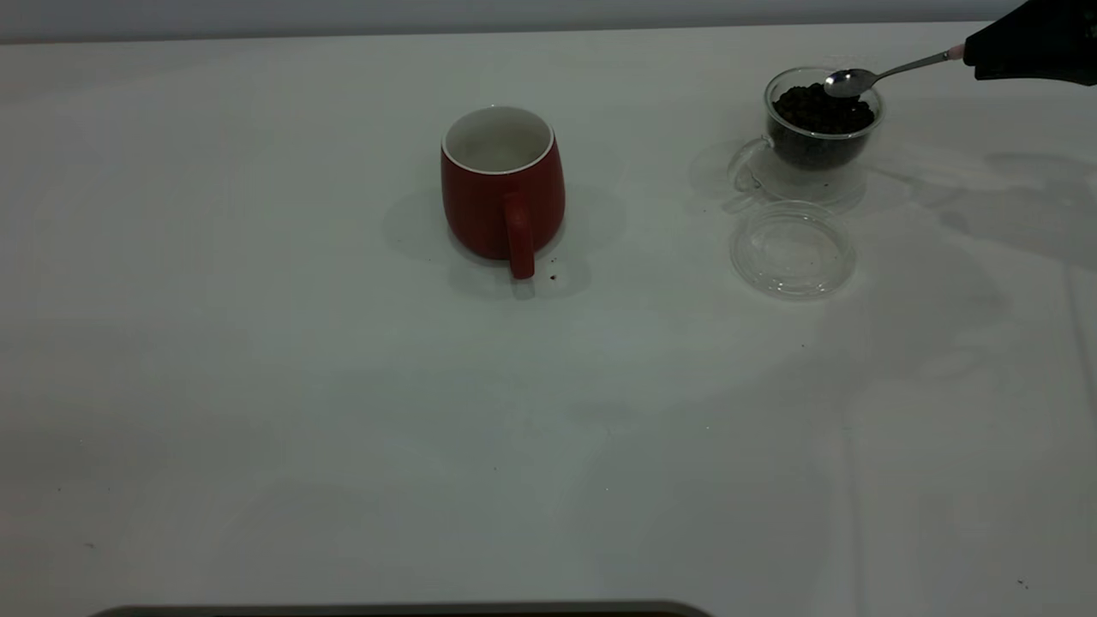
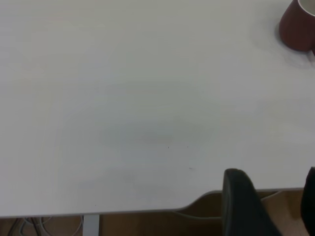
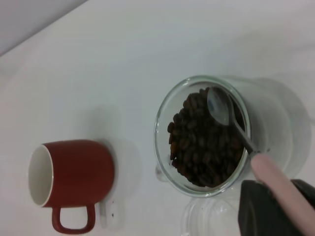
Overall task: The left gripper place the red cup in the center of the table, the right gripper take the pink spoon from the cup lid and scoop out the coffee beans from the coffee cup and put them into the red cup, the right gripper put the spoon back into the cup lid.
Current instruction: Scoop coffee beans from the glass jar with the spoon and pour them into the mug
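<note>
The red cup [image 1: 502, 184] stands upright mid-table, white inside, handle toward the camera; it also shows in the right wrist view [image 3: 74, 179] and at the edge of the left wrist view [image 2: 298, 25]. The coffee cup [image 1: 818, 133] holds the coffee beans [image 1: 821, 109] at the back right. My right gripper [image 1: 1028, 47] is shut on the pink spoon [image 3: 275, 184] by its handle; the empty metal bowl [image 1: 848, 82] hovers just over the beans. The cup lid [image 1: 793, 248] lies empty in front of the coffee cup. My left gripper [image 2: 273, 206] is open, back over the table's edge, far from the cup.
The white table [image 1: 257, 386] has a few dark specks, one close to the red cup's handle [image 1: 553, 277]. A dark edge [image 1: 403, 610] runs along the near side of the exterior view.
</note>
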